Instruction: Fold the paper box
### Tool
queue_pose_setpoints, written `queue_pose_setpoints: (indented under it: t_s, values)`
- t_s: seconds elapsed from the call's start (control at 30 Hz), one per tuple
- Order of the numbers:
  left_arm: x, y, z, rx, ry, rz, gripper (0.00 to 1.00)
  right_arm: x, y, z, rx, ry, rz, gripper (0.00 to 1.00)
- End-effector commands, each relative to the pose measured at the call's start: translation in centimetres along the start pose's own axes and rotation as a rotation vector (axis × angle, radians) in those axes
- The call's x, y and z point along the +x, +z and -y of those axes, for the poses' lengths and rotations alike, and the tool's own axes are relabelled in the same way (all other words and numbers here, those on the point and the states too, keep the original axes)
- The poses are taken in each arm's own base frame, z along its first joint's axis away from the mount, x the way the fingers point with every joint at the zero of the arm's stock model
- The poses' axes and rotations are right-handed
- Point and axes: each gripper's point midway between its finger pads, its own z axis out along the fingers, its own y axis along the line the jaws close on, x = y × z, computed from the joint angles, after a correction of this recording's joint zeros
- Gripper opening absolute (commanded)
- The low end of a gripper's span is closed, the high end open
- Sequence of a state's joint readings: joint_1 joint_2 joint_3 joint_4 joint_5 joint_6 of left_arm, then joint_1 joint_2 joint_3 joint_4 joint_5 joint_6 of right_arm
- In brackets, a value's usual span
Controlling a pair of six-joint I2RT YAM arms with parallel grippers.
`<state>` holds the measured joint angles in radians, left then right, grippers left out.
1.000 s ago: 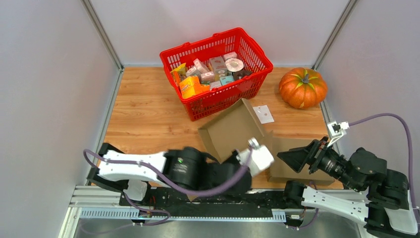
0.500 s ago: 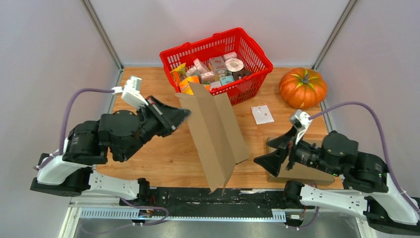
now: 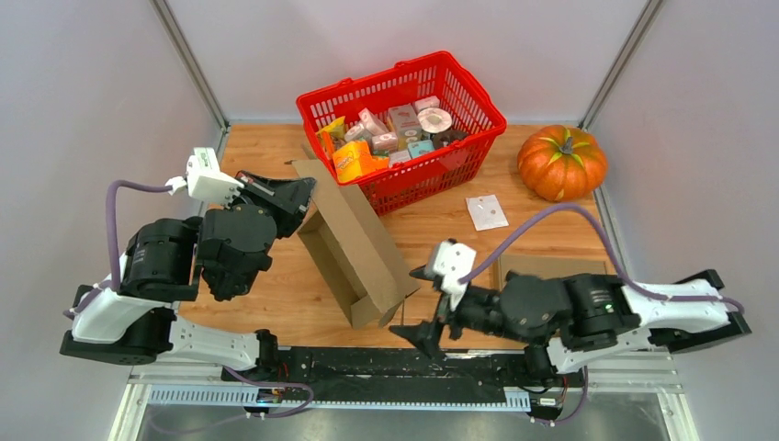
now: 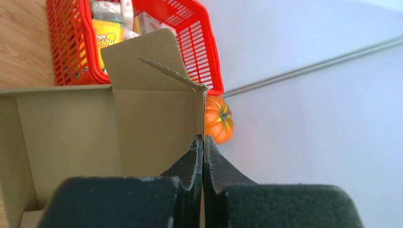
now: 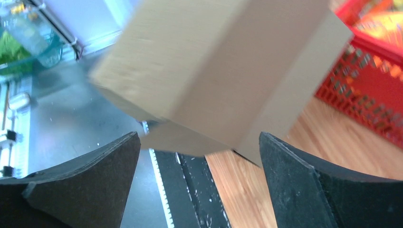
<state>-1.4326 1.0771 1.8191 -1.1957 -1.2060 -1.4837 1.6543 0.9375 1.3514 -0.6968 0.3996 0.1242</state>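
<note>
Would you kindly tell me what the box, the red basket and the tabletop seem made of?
The box looks like matte brown corrugated cardboard; its cut edge shows fluting in the left wrist view. The red basket seems glossy moulded plastic, with lattice walls. The tabletop shows wood grain, perhaps laminate rather than solid wood.

I am looking down on a wooden table point(image 3: 266, 230) with a warm plank-grain top, boxed in by plain pale walls: a back wall point(image 3: 404, 37), a left wall point(image 3: 83, 138) and a right wall point(image 3: 707, 119). Slim metal posts point(image 3: 188, 64) run up both back corners. Along the near edge lies a metal rail point(image 3: 367, 397), with a grey surface point(image 3: 413, 427) below it. The light is soft and even, and I see only faint shadows on the wood.
</note>
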Motion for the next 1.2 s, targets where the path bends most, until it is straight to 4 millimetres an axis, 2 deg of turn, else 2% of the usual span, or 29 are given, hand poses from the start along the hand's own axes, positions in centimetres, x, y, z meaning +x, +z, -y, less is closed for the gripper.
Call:
queue_pose_setpoints:
  t_s: [0.0, 0.03, 0.1, 0.17, 0.2, 0.27, 0.33, 0.37, 0.57, 0.63, 0.73, 0.83, 0.87, 0.9, 1.03, 1.1, 1.13, 1.17]
  values:
    - [-3.0, 0.3, 0.5, -0.022, -0.04, 0.143, 0.0, -4.1, 0.1, 2.4, 0.276, -0.137, 0.095, 1.0]
    - [-3.3, 0.2, 0.8, -0.02, -0.041, 0.145, 0.0, -4.4, 0.0, 3.0, 0.332, -0.15, 0.095, 1.0]
    - [-3.0, 0.4, 0.9, -0.028, -0.015, 0.152, 0.0, -5.0, 0.2, 2.0, 0.336, -0.179, 0.103, 1.0]
    - [-2.8, 0.6, 0.8, -0.032, -0.017, 0.159, 0.0, -5.5, 0.4, 1.9, 0.362, -0.211, 0.104, 1.0]
    - [-2.6, 0.6, 0.7, -0.031, -0.018, 0.156, 0.0, -5.3, 1.3, 1.4, 0.373, -0.24, 0.088, 1.0]
    - [-2.4, 0.6, 0.7, -0.03, -0.023, 0.152, 0.0, -6.2, 1.5, 2.1, 0.447, -0.293, 0.092, 0.95]
    - [-2.6, 0.6, 0.7, -0.032, -0.028, 0.158, 0.0, -5.9, 2.3, 2.5, 0.52, -0.364, 0.078, 0.9]
    - [-2.9, 0.5, 0.5, -0.033, -0.029, 0.162, 0.0, -6.4, 2.5, 2.5, 0.541, -0.38, 0.096, 0.87]
    - [-3.4, 0.5, 0.1, -0.028, -0.033, 0.181, 0.0, -6.4, 3.3, 2.2, 0.549, -0.457, 0.062, 0.79]
    - [-3.3, 0.6, -0.3, -0.031, -0.011, 0.192, 0.0, -6.9, 3.3, 0.5, 0.4, -0.409, 0.071, 0.81]
    - [-3.1, 0.7, -0.4, -0.029, -0.012, 0.203, 0.0, -7.7, 2.5, 1.3, 0.438, -0.392, 0.088, 0.81]
    - [-3.1, 0.8, -0.5, -0.031, -0.012, 0.212, 0.0, -7.8, 2.3, 2.2, 0.504, -0.397, 0.07, 0.71]
    - [-3.1, 0.8, -0.5, -0.032, -0.009, 0.213, 0.0, -7.6, 2.3, 2.3, 0.513, -0.407, 0.055, 0.57]
    - [-3.1, 0.8, -0.5, -0.031, -0.009, 0.216, 0.0, -7.6, 2.5, 2.2, 0.522, -0.412, 0.046, 0.54]
    - [-3.0, 0.9, -0.2, -0.03, 0.005, 0.216, 0.0, -6.8, 2.6, 2.8, 0.577, -0.452, -0.002, 0.52]
    - [-3.1, 0.9, 0.2, -0.024, -0.003, 0.216, 0.0, -6.5, 2.7, 3.1, 0.592, -0.468, -0.018, 0.46]
    - [-3.0, 0.9, 0.2, -0.023, 0.003, 0.213, 0.0, -6.4, 2.7, 3.3, 0.601, -0.471, -0.022, 0.39]
    - [-2.9, 0.9, 0.2, -0.024, 0.006, 0.213, 0.0, -6.2, 2.7, 3.6, 0.61, -0.482, -0.035, 0.28]
